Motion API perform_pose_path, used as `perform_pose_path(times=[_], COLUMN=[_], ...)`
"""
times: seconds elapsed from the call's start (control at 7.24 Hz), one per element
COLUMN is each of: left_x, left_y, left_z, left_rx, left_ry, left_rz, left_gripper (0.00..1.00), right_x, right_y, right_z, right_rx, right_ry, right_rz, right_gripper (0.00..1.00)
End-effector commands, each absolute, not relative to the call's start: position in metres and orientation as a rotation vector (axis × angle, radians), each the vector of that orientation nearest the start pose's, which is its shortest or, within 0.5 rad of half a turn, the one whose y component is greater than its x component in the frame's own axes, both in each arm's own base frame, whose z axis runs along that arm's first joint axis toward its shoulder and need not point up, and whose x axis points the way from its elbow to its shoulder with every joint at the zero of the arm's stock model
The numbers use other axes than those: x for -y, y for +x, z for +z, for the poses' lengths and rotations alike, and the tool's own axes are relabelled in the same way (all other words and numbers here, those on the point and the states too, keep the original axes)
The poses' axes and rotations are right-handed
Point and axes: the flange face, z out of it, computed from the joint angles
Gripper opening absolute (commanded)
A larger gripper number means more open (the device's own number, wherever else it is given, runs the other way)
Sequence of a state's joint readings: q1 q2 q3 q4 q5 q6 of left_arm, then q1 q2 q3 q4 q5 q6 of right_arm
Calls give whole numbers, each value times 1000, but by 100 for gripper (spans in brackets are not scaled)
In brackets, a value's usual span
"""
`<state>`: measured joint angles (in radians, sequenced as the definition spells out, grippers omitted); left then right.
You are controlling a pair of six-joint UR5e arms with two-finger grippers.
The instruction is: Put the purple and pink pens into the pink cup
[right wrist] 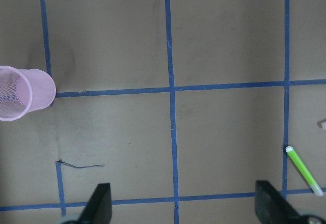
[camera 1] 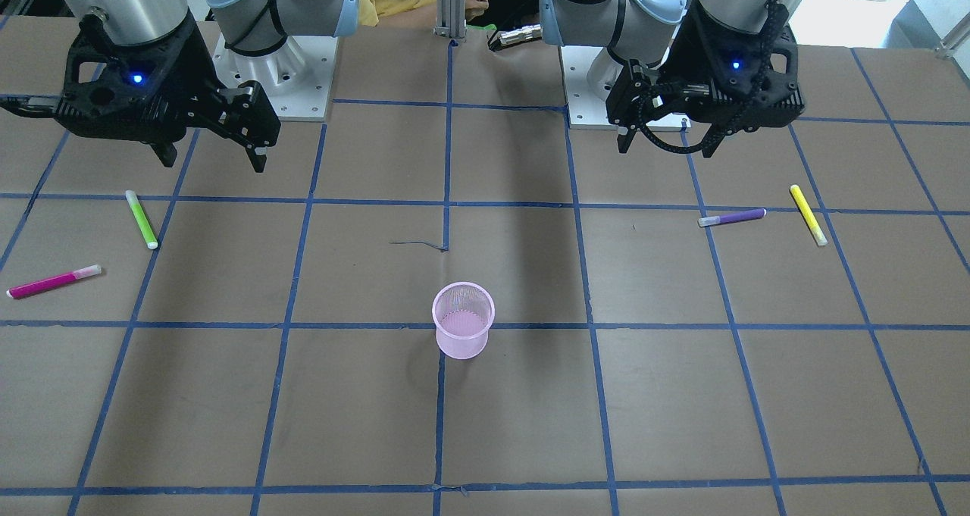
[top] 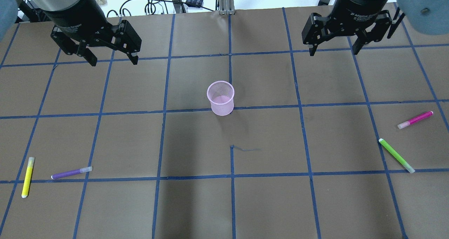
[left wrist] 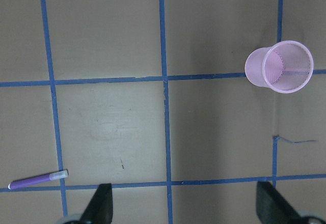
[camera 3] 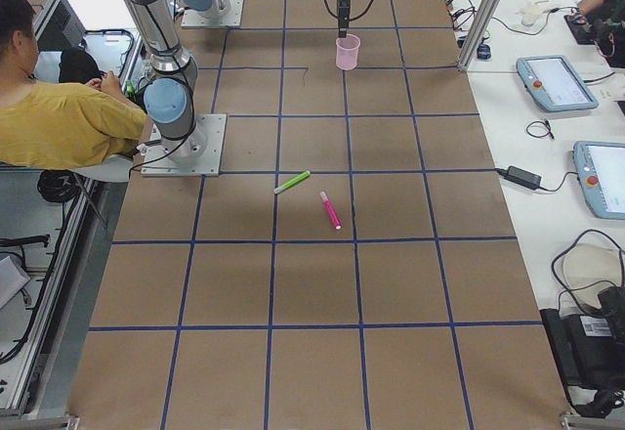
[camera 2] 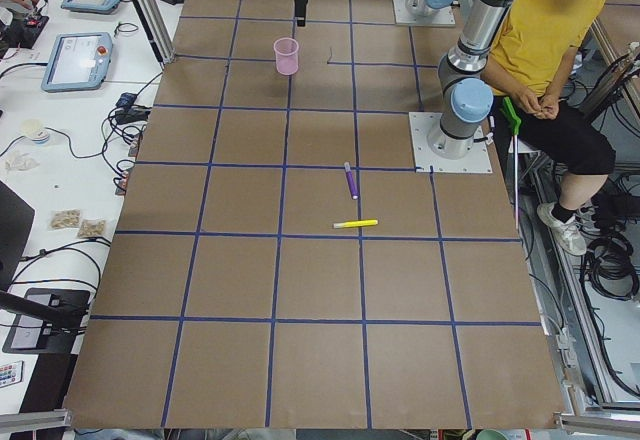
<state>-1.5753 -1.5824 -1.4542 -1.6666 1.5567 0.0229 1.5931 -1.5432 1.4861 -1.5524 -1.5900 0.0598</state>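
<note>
Black left gripper (top: pixel 114 61) and right gripper (top: pixel 333 52) are held wide open and empty, raised either side of the pink cup (top: pixel 220 98), which may be toppled by an off-centre insertion. The purple pen (top: pixel 72 173) is found well left of it, the pink pen (top: pixel 415 119) well right. The neighbouring yellow pen (top: pixel 27 177) or green pen (top: pixel 396 155) may be grasped in error. Nothing is seen between pens and cup.

Robot lab, teach pendants (camera 3: pixel 557 80), taped-grid table (top: pixel 140 204)

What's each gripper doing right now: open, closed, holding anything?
Left gripper: open, holding nothing.
Right gripper: open, holding nothing.
</note>
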Motion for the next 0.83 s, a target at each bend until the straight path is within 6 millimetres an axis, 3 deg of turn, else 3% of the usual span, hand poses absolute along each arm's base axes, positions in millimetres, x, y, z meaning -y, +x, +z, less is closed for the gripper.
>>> perform_pose_path(times=[0.0,0.28,0.41,0.55,0.69], left_x=[495,492,480,470,460], left_y=[-137,-137,-137,-127,-121], left_z=[530,525,513,486,469], left_rx=[-3155,-3155,-3152,-3102,-3071], left_ry=[44,70,72,149,389], left_rz=[-15,7,45,136,193], left_gripper=[100,100,100,100,100], right_x=[503,504,505,509,512], right_y=[143,143,143,139,134], right_z=[513,515,515,514,515], right_rx=[-3157,-3156,-3160,-3158,-3159], right_ry=[59,59,56,44,-107], right_rz=[-59,-64,-67,-66,-79], right_gripper=[100,100,100,100,100])
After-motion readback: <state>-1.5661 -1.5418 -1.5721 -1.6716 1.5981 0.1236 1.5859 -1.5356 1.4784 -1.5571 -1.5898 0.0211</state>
